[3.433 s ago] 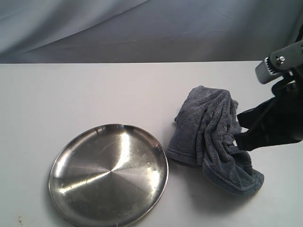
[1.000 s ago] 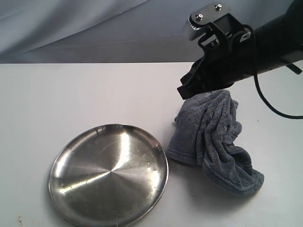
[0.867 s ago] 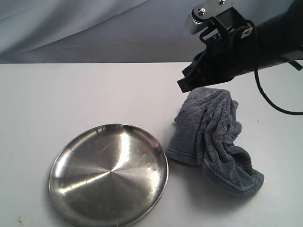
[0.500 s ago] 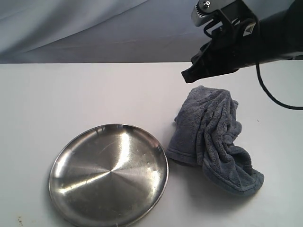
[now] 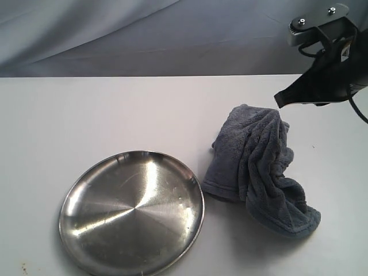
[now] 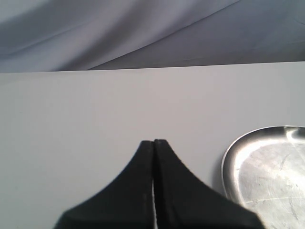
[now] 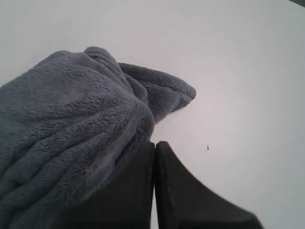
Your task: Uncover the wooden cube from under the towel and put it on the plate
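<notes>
The blue-grey plush towel (image 5: 259, 169) lies bunched in a heap on the white table, just right of the round steel plate (image 5: 132, 211). The wooden cube is hidden. My right gripper (image 5: 279, 101) hangs shut and empty in the air above the towel's far right corner. In the right wrist view its closed tips (image 7: 155, 143) hover over the towel's edge (image 7: 71, 129), apart from it. My left gripper (image 6: 154, 142) is shut with nothing in it, over bare table to one side of the plate's rim (image 6: 225, 160). It is out of the exterior view.
The white table (image 5: 86, 115) ends at a far edge against a grey draped backdrop (image 5: 144, 34). The right arm's black cable (image 5: 359, 112) hangs at the right edge of the exterior view.
My right gripper let go of the towel's right side, rose and swung across above its far edge to the left, and has now drawn back to the right. The towel has kept its shape.
</notes>
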Available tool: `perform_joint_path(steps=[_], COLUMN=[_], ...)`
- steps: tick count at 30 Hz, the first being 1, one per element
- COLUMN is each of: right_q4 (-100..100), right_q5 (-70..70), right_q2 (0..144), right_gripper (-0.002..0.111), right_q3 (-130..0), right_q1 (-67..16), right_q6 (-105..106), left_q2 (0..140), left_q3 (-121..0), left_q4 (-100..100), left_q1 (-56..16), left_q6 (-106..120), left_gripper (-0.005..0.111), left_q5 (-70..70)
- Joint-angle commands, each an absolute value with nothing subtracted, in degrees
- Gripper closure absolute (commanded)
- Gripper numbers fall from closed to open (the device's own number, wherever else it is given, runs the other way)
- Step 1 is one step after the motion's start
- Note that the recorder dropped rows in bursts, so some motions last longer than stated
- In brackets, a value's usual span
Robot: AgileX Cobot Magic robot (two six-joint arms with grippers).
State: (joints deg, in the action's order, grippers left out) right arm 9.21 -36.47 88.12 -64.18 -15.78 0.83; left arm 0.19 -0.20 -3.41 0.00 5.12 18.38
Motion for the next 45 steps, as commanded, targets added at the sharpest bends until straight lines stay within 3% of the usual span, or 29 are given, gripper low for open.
perform_joint_path(steps=[1,9,11,12,15,17,26,36,40,45], right_q4=[2.1,-12.6,-12.6,-12.6,-12.6,-12.6,-20.3,-32.2,-32.2,-32.2], right_q5=[-37.3,-41.0,-41.9,-41.8,-39.4,-36.5,-27.4,-16.8,-16.7,-15.8], right_q2=[88.4,88.4,88.4,88.4,88.4,88.4,89.1,99.5,102.3,102.7], right_gripper=[0.108,0.105,0.086,0.066,0.024,0.003,0.004,0.006,0.020,0.055], right_q3=[-64.4,-64.4,-63.9,-63.1,-60.6,-59.2,-57.1,-57.1,-57.4,-57.4], right_q1=[-16.1,-16.1,-16.1,-16.1,-16.1,-16.1,-16.1,-16.1,-16.1,-16.1], right_q6=[5.5,23.6,25.2,27.2,30.7,31.3,31.1,31.0,30.6,29.7], left_q2=[0.0,0.0,0.0,0.0,0.0,0.0,0.0,0.0,0.0,0.0], left_q3=[0.0,0.0,0.0,0.0,0.0,0.0,0.0,0.0,0.0,0.0], left_q4=[-3.7,-3.7,-3.7,-3.7,-3.7,-3.7,-3.7,-3.7,-3.7,-3.7], left_q1=[0.1,0.1,0.1,0.1,0.1,0.1,0.1,0.1,0.1,0.1], left_q6=[5.0,5.0,5.0,5.0,5.0,5.0,5.0,5.0,5.0,5.0], left_gripper=[0.107,0.107,0.107,0.107,0.107,0.107,0.107,0.107,0.107,0.107], left_q5=[17.7,17.7,17.7,17.7,17.7,17.7,17.7,17.7,17.7,17.7])
